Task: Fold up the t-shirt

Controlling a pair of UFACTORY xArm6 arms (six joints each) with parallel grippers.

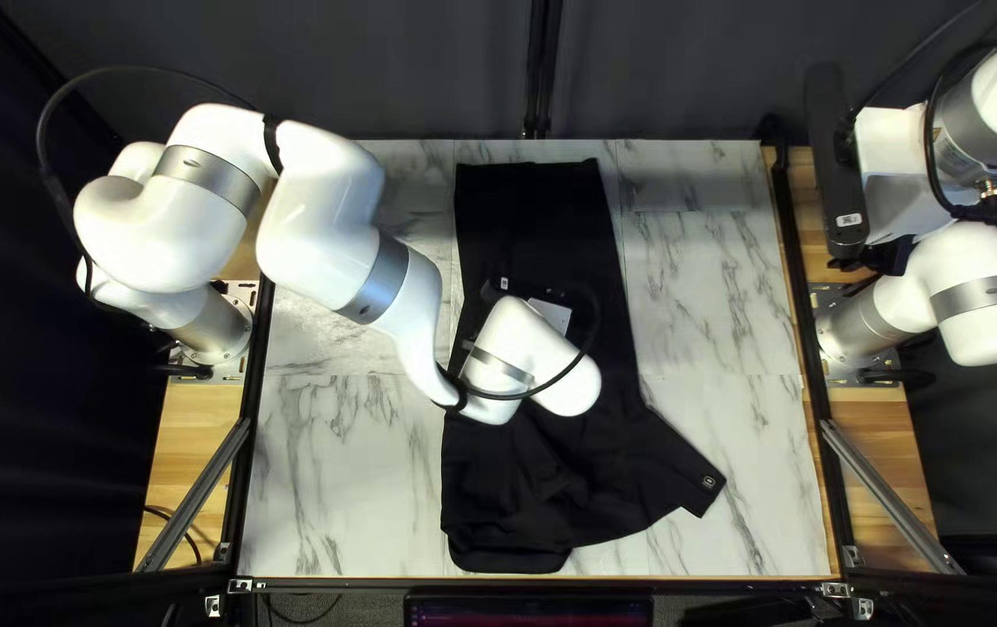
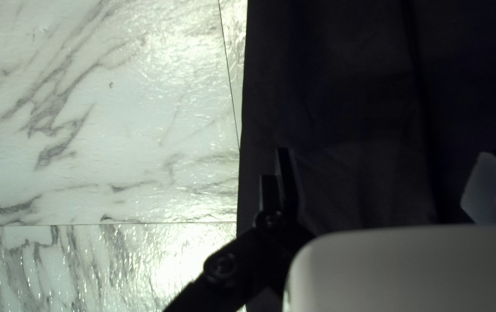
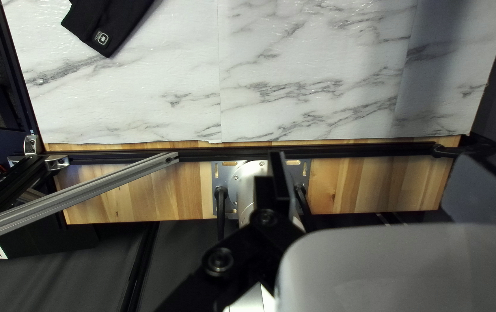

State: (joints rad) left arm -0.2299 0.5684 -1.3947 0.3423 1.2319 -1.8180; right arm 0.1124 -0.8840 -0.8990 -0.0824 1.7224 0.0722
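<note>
The shirt (image 1: 533, 232) is black and lies lengthwise across the middle of the marbled worktop (image 1: 336, 488), from near its far edge to near its near edge. Its far section is mostly smooth; its near section is wrinkled. One sleeve (image 1: 678, 459) points toward the near right corner and bears a small patch (image 1: 709, 481).

The left arm (image 1: 348, 250) reaches over the shirt. The left hand (image 1: 551, 316) is released, its fingers apart; the wrist view shows one finger (image 2: 287, 188) over the shirt near its left border. Contact with the cloth cannot be determined.

The right arm (image 1: 992, 105) is at the right of the worktop, well apart from the shirt. The right hand (image 1: 896, 253) is released and grasps nothing; in its wrist view, the arm base (image 3: 251, 182) and wooden boards (image 3: 375, 188) lie beyond its fingers. A strut (image 1: 887, 494) slants beside the worktop's right border.
</note>
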